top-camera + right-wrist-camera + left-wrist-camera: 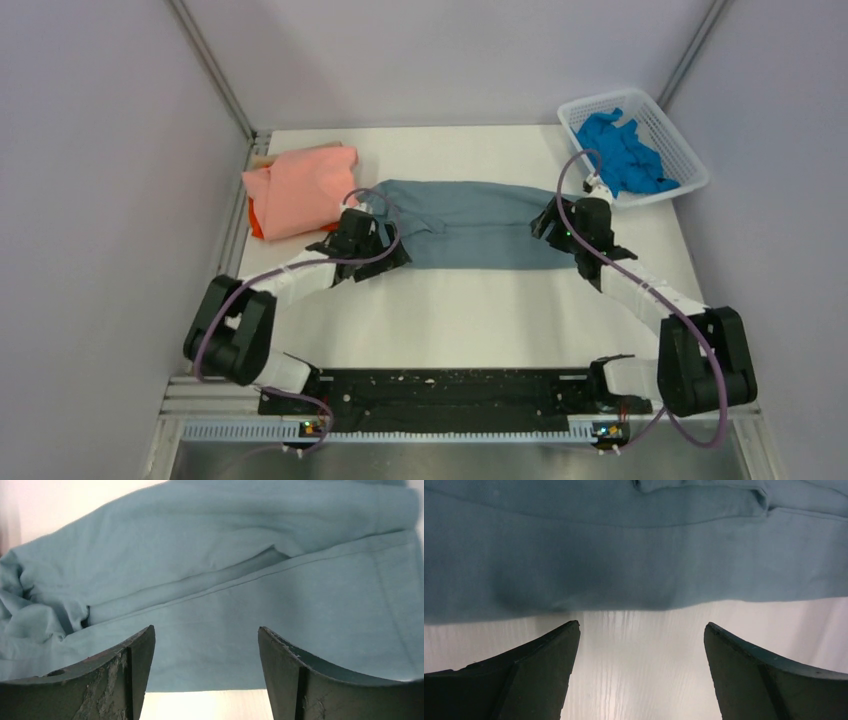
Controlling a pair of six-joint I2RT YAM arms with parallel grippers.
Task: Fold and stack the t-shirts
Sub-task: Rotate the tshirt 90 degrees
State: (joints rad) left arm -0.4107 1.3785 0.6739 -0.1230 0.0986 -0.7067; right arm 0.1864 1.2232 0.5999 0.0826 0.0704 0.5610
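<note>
The dusty grey-blue t-shirt (470, 222) lies folded into a long band across the middle of the table. My left gripper (372, 240) is at its left end, open and empty, its fingertips just short of the cloth edge (624, 570). My right gripper (560, 225) is at its right end, open and empty, fingers over the hem (215, 645). The salmon-pink t-shirt (300, 188) lies folded at the back left on top of an orange one (255, 220). The bright blue t-shirt (625, 152) is crumpled in the basket.
A white plastic mesh basket (685, 160) stands at the back right corner. Grey walls enclose the table on three sides. The arm bases and a black rail (450, 395) run along the near edge.
</note>
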